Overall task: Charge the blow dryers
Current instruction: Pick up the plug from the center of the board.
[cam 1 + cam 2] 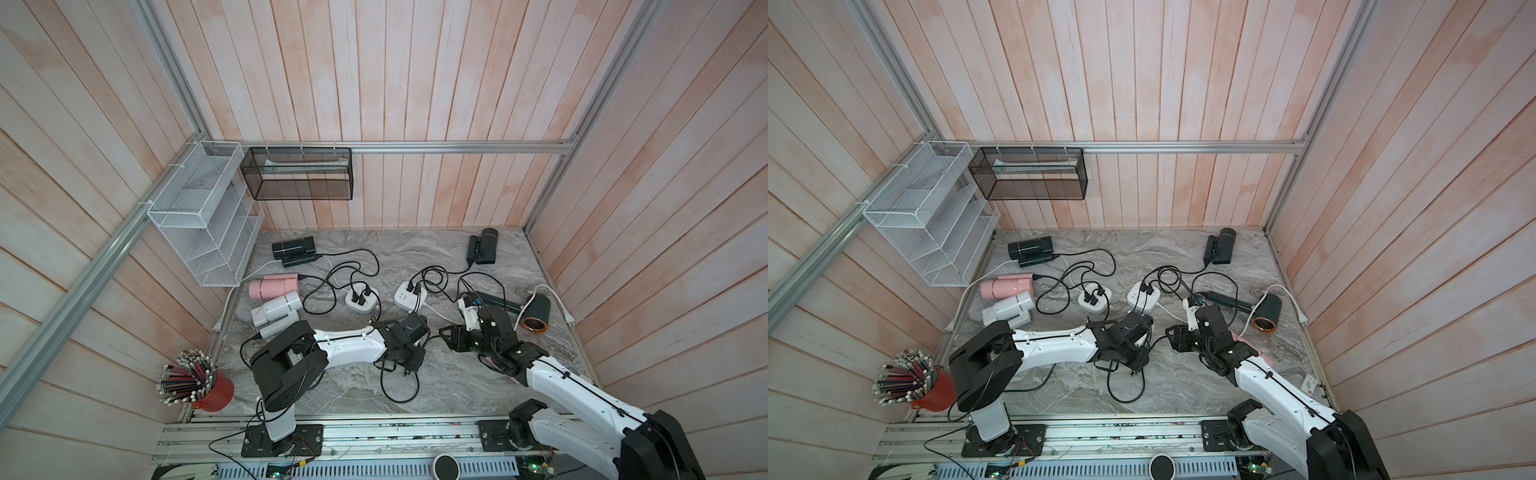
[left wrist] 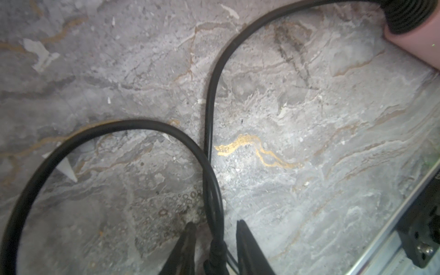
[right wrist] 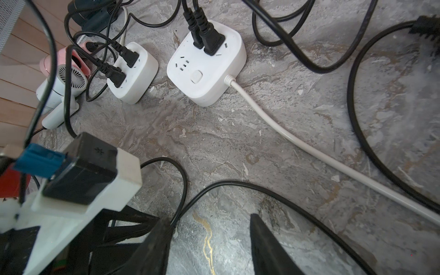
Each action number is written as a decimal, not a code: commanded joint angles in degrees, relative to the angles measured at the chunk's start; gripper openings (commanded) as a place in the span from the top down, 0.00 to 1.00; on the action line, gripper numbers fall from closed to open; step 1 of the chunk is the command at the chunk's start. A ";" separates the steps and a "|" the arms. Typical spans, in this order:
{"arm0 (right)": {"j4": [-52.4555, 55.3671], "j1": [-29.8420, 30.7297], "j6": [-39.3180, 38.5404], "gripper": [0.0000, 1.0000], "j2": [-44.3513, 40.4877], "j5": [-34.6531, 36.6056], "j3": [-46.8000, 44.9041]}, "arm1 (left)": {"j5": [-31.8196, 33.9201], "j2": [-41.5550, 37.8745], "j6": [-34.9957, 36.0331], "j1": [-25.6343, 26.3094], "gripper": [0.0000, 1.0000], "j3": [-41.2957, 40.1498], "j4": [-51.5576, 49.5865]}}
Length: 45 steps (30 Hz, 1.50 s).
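Black (image 1: 293,249), pink (image 1: 272,286) and light grey (image 1: 276,311) blow dryers lie at the left. Two more dark ones lie at the back right (image 1: 484,246) and right (image 1: 538,318). Another pink dryer (image 2: 414,42) lies under my right arm. Its loose black cord (image 2: 209,95) loops over the marble. My left gripper (image 2: 215,226) is low on the marble, its jaws narrowly open either side of that cord's plug end. My right gripper (image 3: 209,219) hovers open and empty just to the right. Each of the two white power strips (image 3: 138,73) (image 3: 207,71) holds two plugs.
A red cup of pencils (image 1: 214,392) stands at the front left. A white wire rack (image 1: 199,220) and a black mesh basket (image 1: 297,174) hang on the walls. A white cable (image 3: 309,154) crosses the marble. An aluminium rail (image 1: 374,436) runs along the front.
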State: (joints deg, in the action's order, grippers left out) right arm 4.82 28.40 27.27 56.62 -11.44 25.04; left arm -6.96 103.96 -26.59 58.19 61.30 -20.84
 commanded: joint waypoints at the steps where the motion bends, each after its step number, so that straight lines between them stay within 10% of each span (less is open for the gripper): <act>1: 1.07 0.29 0.73 0.46 -0.43 1.07 -0.77 | 1.15 1.13 0.44 0.08 0.71 1.68 -0.25; 18: -2.18 0.28 4.83 0.47 0.48 -3.89 -1.82 | 1.54 -3.68 -0.62 -0.38 0.89 -3.43 5.50; 32: -17.82 0.40 17.98 0.49 8.73 -20.88 -4.09 | 2.13 -13.88 -2.97 -0.57 0.92 -13.04 18.88; 45: -23.72 3.10 21.69 0.62 14.31 -21.17 -3.19 | 1.70 -15.06 -3.86 -0.60 0.92 -15.49 24.41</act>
State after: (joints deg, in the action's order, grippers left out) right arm -16.14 30.59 47.62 69.82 -31.86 21.45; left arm -5.50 90.72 -30.06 57.80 46.65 0.47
